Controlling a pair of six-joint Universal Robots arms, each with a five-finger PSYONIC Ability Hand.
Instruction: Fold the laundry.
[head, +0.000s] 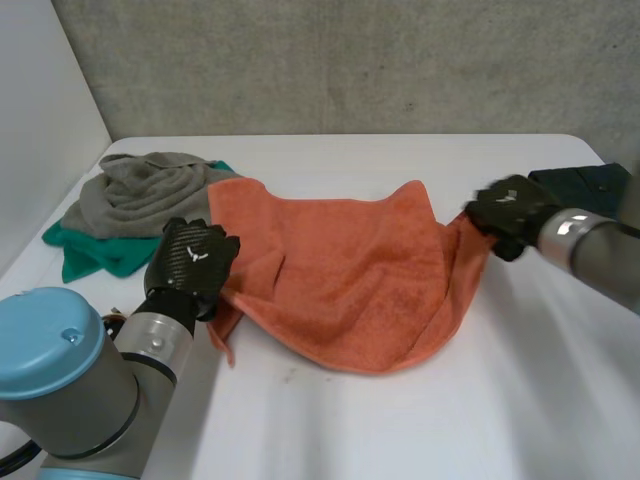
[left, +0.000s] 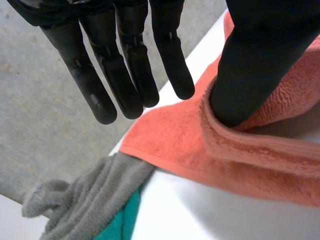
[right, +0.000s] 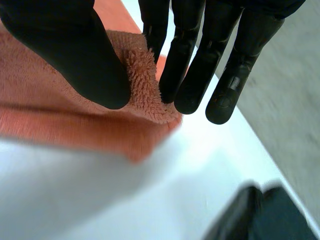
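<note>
Your orange towel (head: 350, 270) lies in the middle of the white table (head: 420, 430), strung between the two hands, and its weak point is the left end. There the left hand (head: 195, 258) has its fingers (left: 125, 70) straight and well apart from the thumb. Only the thumb tip is tucked into a rolled fold of the hem. Nothing clamps the cloth, so if you lift or pull from here, I judge the hem slides off and that side drops in a heap.

The right hand (head: 510, 210) is safer. Its thumb and fingertips (right: 175, 85) are pinched together on the towel's right corner, but only on the very tip. A hard tug across could strip that out too.

The towel itself is thick terry, limp and wrinkled. It is raised at both held ends and sags to the table between them, with a curved near edge and one back corner poking up. It looks not yet folded.

Just beyond the left hand a grey cloth (head: 140, 190) lies on a green cloth (head: 95, 255), and the grey one touches the towel's corner. Drag leftward and you may catch them. A dark folded item (head: 585, 182) lies near the right hand, apart from the towel.
</note>
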